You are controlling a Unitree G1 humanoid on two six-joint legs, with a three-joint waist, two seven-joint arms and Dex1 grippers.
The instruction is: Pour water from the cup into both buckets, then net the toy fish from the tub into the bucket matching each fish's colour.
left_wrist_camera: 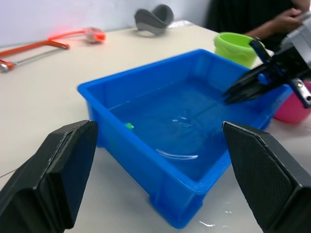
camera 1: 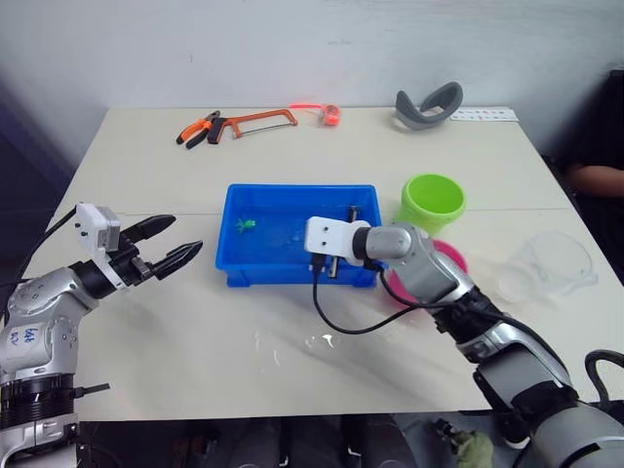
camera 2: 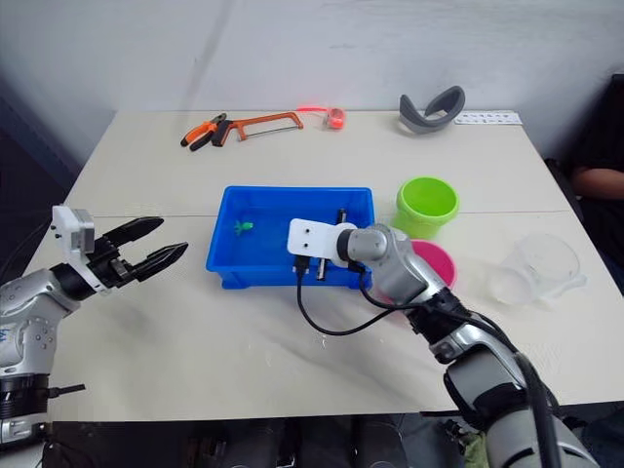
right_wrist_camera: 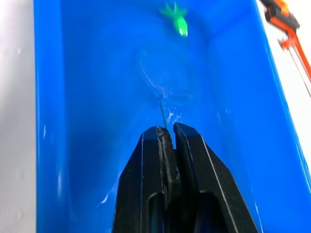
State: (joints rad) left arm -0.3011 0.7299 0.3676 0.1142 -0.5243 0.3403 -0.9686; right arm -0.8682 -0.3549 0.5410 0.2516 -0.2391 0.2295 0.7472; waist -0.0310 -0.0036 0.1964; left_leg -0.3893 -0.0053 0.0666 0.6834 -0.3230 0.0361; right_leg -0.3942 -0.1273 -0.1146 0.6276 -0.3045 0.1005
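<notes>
The blue tub (camera 1: 292, 200) sits mid-table with water in it. One green toy fish (camera 1: 244, 225) lies near its far left. My right gripper (right_wrist_camera: 166, 133) reaches over the tub's near right side, shut on the net's thin handle. The net hoop (right_wrist_camera: 165, 75) is down in the water, short of the green toy fish (right_wrist_camera: 178, 18). The lime green bucket (camera 1: 432, 202) stands right of the tub. The pink bucket (camera 2: 434, 261) sits just in front of it, partly behind my right arm. The clear cup (camera 1: 553, 261) lies at the far right. My left gripper (camera 1: 171, 246) hovers open, left of the tub.
Along the table's far edge lie orange-handled pliers (camera 1: 200, 129), a red hacksaw (camera 1: 258, 121), a small red object (camera 1: 330, 114) and a grey curved object (camera 1: 429, 105). A person's arm (camera 1: 597, 178) shows at the right edge. Water drops (camera 1: 322, 341) glisten in front of the tub.
</notes>
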